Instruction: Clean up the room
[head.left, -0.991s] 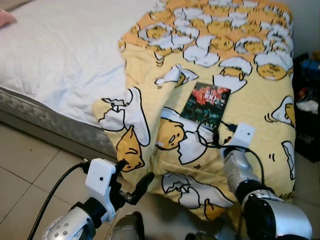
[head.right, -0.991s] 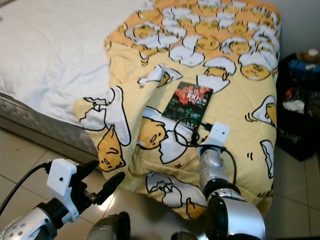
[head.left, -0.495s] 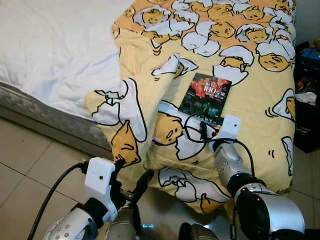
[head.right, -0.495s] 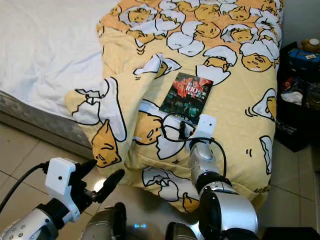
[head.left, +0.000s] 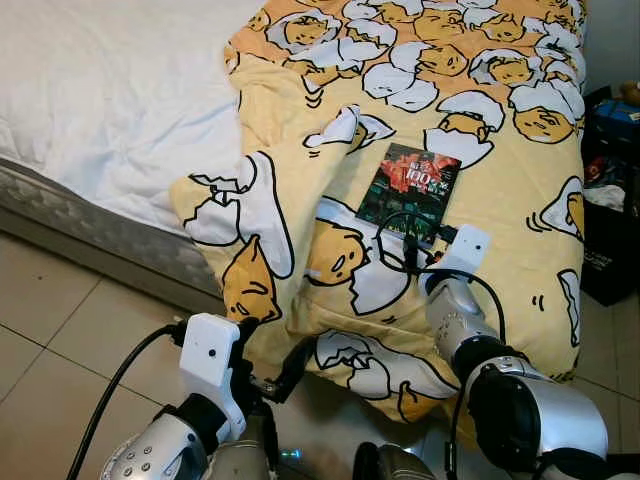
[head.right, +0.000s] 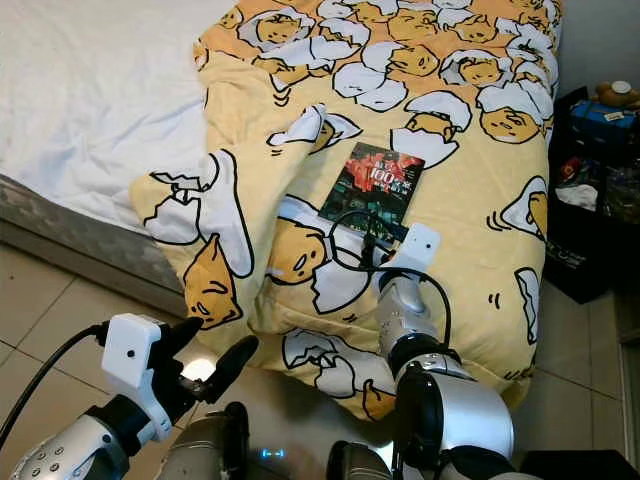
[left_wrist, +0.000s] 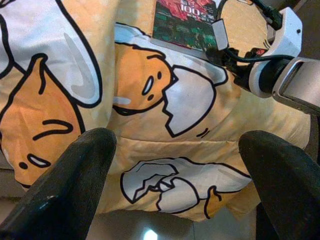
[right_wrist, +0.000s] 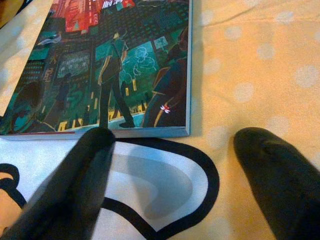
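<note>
1. Compared with the frame half a second earlier, the right gripper (right_wrist: 170, 165) has advanced slightly up the blanket toward the book; the head camera has also shifted a little, and the book lies on the same spot of the blanket.
2. Book (head.left: 410, 184): a paperback with a dark green and red illustrated cover lies flat on the yellow blanket (head.left: 500, 200), which carries a cartoon egg print and covers the right part of the bed.
3. Right gripper: its fingers are spread apart and hold nothing. In the right wrist view, one fingertip sits at the near edge of the book and the other rests over bare blanket just beside the book's corner. Whether the fingertips touch the fabric cannot be told.
4. Right arm: the silver forearm extends over the hanging edge of the blanket, with a black cable (head.left: 400, 235) looped near the white wrist housing.
5. Left gripper (head.left: 270, 360): its fingers are spread apart and empty. It hangs low over the tiled floor (head.left: 60, 330), in front of the draped blanket edge.
6. White sheet (head.left: 110, 100): it covers the left part of the mattress.
7. Black storage unit (head.right: 590, 190): it stands to the right of the bed with assorted items in it.
</note>
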